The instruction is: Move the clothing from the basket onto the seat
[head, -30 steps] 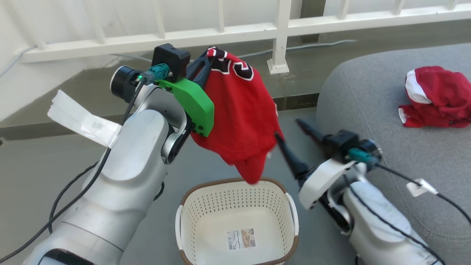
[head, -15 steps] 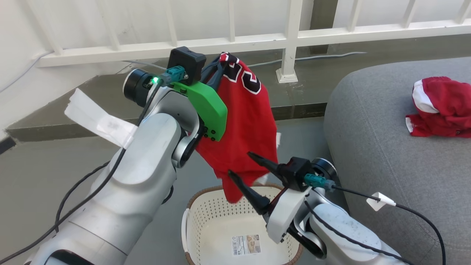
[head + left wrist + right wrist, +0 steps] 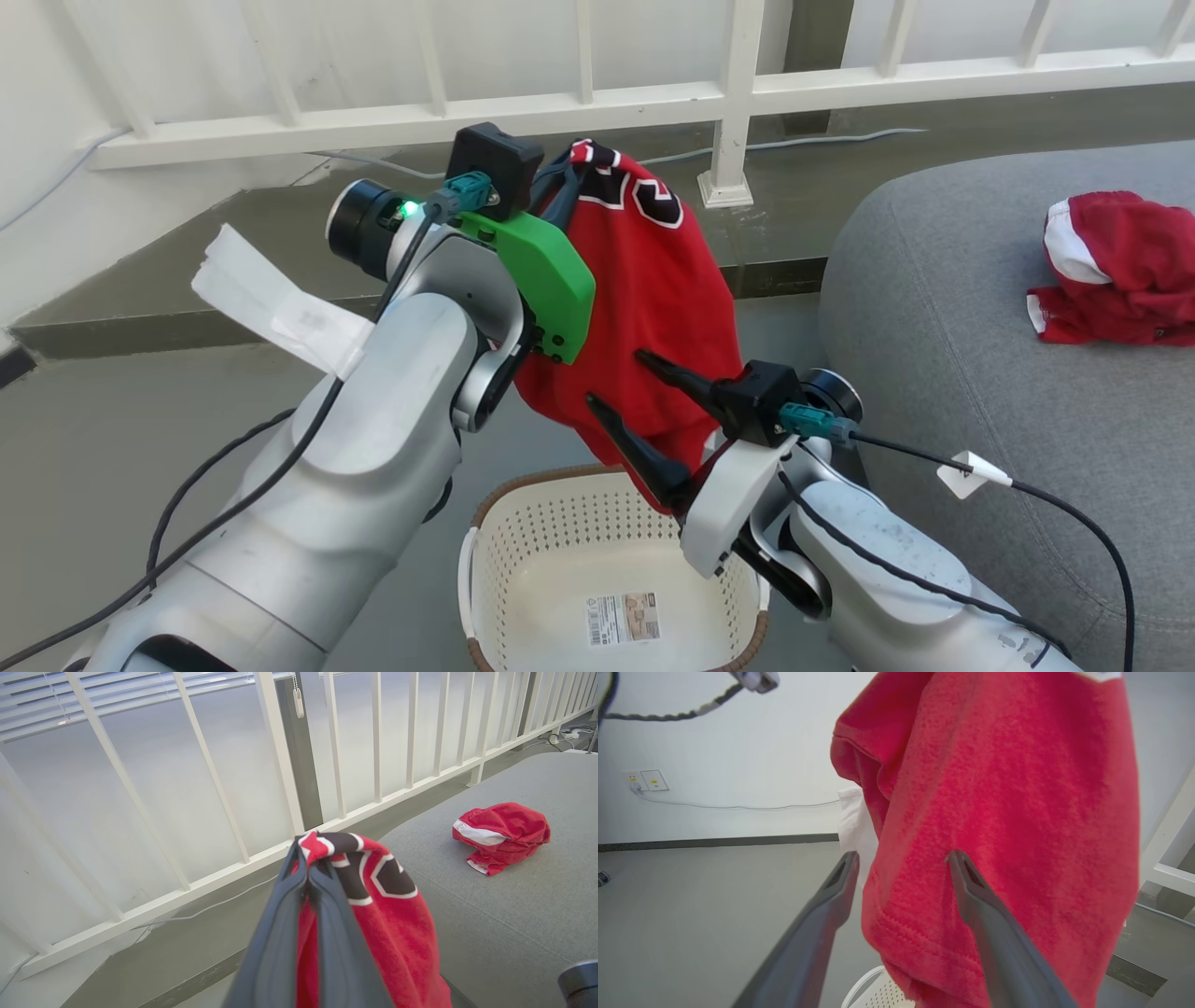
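Jersey [image 3: 653, 280] hanging above the basket [image 3: 523, 485].
Your left gripper [image 3: 301, 847] pinches the numbered top; right gripper [image 3: 614, 377], spread wide, apparently straddles the limp, light hem: grasp there.

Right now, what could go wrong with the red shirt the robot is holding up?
The left gripper pinches only the top edge of the jersey, so it might slip back into the basket below. The open right gripper is close against the hanging cloth and could snag it.
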